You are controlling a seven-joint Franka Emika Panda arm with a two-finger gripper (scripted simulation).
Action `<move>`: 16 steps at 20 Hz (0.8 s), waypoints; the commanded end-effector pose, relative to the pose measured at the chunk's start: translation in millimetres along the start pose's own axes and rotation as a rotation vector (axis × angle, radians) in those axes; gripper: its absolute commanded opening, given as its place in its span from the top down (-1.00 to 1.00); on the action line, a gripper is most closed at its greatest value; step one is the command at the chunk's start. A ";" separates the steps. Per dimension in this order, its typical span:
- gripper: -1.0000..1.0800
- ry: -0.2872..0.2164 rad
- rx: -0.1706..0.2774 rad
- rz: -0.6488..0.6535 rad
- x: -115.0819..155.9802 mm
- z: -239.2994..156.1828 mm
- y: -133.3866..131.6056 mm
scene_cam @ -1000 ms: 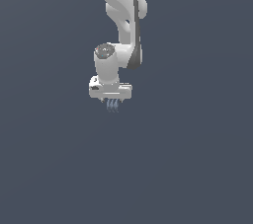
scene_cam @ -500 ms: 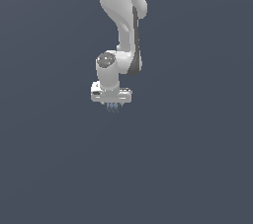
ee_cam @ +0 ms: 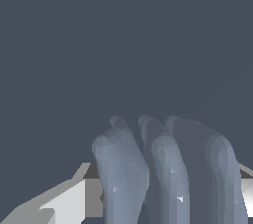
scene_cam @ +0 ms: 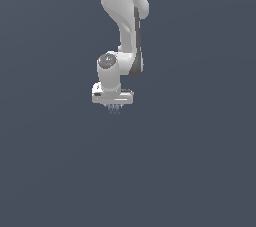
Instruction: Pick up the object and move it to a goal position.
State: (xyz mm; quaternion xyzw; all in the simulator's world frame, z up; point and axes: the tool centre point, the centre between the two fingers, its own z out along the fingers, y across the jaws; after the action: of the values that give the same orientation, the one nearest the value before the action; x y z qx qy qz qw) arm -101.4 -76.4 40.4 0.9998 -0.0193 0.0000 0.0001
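The gripper (scene_cam: 114,108) grips a blue-grey lobed object (ee_cam: 168,168) (identity unclear), jaws closed on it, presumably for carrying goalward.

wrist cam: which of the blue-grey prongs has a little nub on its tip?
The palest, outermost prong: its tip carries a small nub, while the other prongs end smoothly rounded.

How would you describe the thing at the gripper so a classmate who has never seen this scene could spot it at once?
Follow the white arm down to its gripper. Poking out just beneath is a small blue-grey object with several rounded, finger-like lobes. It is the only bluish, lumpy shape against the plain dark background.
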 end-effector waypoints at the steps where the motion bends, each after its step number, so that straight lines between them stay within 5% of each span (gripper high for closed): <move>1: 1.00 0.000 0.000 -0.001 0.3 0.9 -0.5; 16: 1.00 0.000 0.000 0.000 4.5 -52.6 12.5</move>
State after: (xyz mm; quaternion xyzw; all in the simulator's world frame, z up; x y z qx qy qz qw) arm -98.3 -86.5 82.6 0.9998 -0.0193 -0.0003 0.0000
